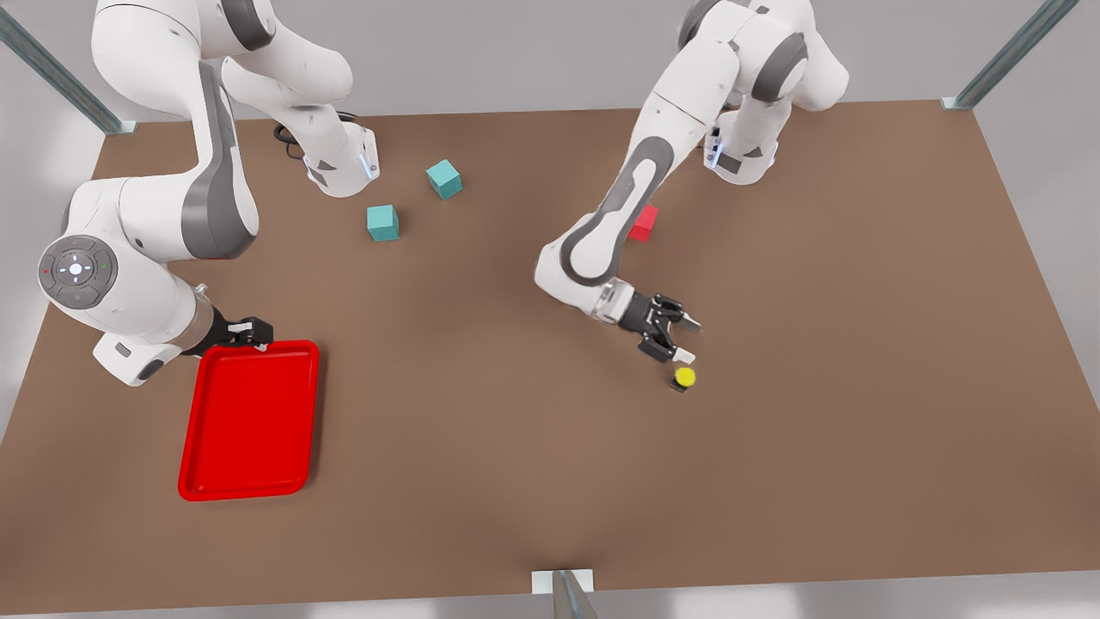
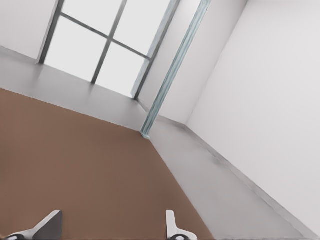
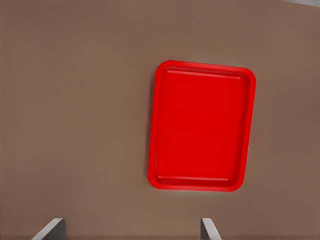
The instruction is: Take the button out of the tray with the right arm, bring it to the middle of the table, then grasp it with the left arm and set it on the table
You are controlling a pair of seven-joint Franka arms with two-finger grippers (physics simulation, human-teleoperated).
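The button (image 1: 684, 377), a yellow cap on a dark base, stands on the brown table (image 1: 481, 413) right of centre in the front view. My left gripper (image 1: 685, 340) hovers just behind it, open and holding nothing; its fingertips (image 2: 172, 227) show spread over bare table. The red tray (image 1: 249, 421) lies empty near the front view's left. My right gripper (image 1: 253, 331) sits at the tray's far edge, open. The right wrist view looks down on the tray (image 3: 200, 130) from above, with its fingertips (image 3: 209, 227) wide apart.
Two teal cubes (image 1: 382, 222) (image 1: 443, 179) rest near the back, between the arm bases. A red cube (image 1: 642, 222) is partly hidden behind the left arm's forearm. Metal posts stand at the table's far corners and at the front edge's middle.
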